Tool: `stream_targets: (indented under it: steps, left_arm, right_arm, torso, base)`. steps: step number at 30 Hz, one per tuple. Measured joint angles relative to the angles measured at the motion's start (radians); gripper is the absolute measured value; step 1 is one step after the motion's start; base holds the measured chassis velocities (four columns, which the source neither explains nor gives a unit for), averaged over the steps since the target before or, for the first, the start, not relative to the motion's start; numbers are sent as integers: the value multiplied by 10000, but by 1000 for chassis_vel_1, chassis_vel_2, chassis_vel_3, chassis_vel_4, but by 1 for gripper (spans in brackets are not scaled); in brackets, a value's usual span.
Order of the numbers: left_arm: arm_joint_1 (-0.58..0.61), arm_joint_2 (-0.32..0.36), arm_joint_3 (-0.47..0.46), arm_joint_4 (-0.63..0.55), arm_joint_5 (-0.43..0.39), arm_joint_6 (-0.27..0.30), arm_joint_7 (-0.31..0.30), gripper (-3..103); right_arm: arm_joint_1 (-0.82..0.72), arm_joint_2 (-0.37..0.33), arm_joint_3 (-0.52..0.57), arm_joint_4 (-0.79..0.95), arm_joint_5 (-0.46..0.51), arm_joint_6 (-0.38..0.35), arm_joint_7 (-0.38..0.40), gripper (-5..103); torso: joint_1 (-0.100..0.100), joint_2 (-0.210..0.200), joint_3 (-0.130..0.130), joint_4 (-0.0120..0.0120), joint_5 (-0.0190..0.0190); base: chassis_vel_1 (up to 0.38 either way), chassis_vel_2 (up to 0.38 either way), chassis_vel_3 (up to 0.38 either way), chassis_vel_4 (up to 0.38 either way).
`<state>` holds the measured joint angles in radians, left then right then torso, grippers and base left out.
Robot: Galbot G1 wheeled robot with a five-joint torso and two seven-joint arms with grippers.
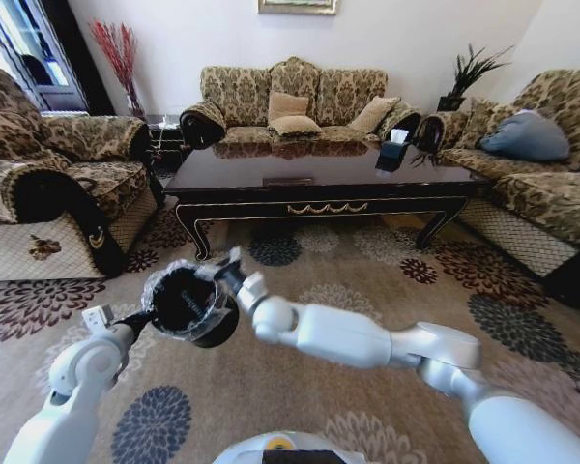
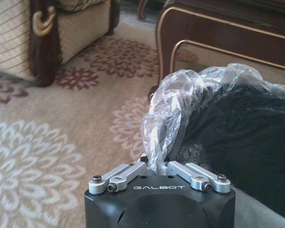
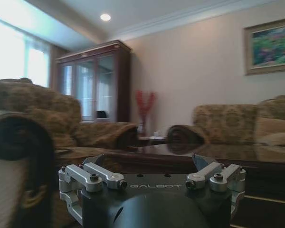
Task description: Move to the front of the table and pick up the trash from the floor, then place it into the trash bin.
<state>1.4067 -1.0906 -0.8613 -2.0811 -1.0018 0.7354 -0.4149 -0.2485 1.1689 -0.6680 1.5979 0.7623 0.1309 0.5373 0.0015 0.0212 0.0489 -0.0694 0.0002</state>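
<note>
The black trash bin [image 1: 188, 307] with its clear liner hangs tilted above the patterned floor [image 1: 300, 280], its mouth turned toward me. My left gripper [image 1: 153, 314] is shut on the bin's rim and liner [image 2: 180, 104]; the bin's dark inside [image 2: 237, 137] lies just beyond the gripper [image 2: 157, 166]. At the bin's far rim, my right gripper [image 1: 230, 266] is open with nothing between its fingers [image 3: 149, 164]. The dark glossy table [image 1: 319, 184] stands a little ahead. The trash is out of view.
A patterned armchair [image 1: 68, 184] stands to the left, a sofa [image 1: 290, 101] behind the table and another sofa [image 1: 541, 184] with a blue cushion to the right. A black tissue box [image 1: 391, 155] sits on the table. Open carpet lies between me and the table.
</note>
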Motion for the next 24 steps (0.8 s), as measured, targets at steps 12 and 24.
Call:
stream_targets:
  steps: [12, 24]
  left_arm:
    - [-391, -1231, -151, 1272, -143, -116, -788, 2]
    - [-1716, -1497, 276, 3155, 504, -681, -911, 2]
  right_arm:
    - [-3717, -1138, 5242, -541, -1428, -952, 273, 100]
    - [-6868, -719, 8325, -249, -2778, -414, -625, 100]
  torso:
    - [0, 0, 0, -6, 3]
    - [-2, 0, -1, -5, 1]
  base:
    - [0, 0, 0, 0]
    - [0, 0, 0, 0]
